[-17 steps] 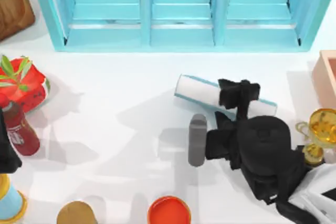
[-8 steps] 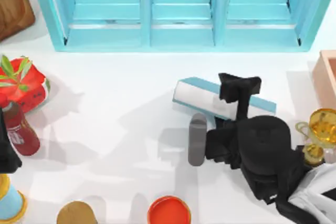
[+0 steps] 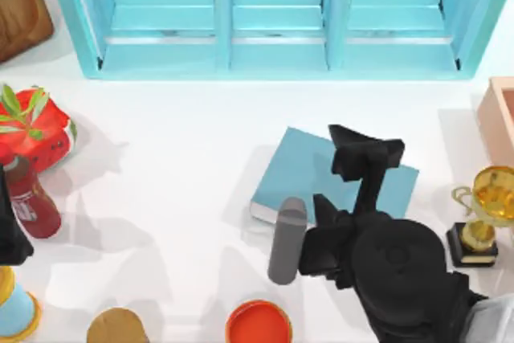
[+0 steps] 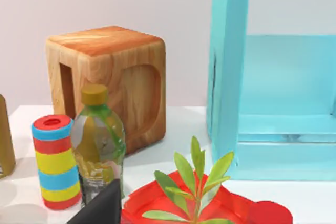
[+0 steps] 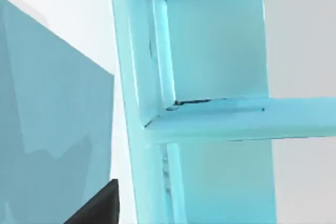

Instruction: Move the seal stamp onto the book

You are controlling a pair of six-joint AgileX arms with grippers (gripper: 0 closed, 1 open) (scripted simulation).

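White tabletop (image 3: pixel 185 166) fills the middle of the top view, with a light-blue shelf unit (image 3: pixel 273 22) along the upper edge. The book (image 3: pixel 309 170) lies flat on it, a little right of centre, teal cover up and white page edges along its lower-left side. Its long axis runs left to right, tipping down toward the right. Where the seal stamp stands I cannot tell.

The right gripper (image 3: pixel 365 154) hangs over the right half of the book, its black arm reaching up from the lower right corner. Whether it is wide, narrow or carrying something I cannot tell. A grey rounded part of the arm hangs over the book's lower edge. The right wrist view looks across the book (image 5: pixel 47 129) toward the shelf unit (image 5: pixel 210 77).

To the right of the book stands a gold trophy (image 3: pixel 486 206), close to the arm. Well apart on the left are a dark red bottle (image 3: pixel 28 198) and a red planter (image 3: pixel 32 126).

The left gripper (image 3: pixel 8 234) is parked at the left edge, near the bottle, its state also unclear. The right arm is by far the nearer to the book, so I judge the placing falls to it.
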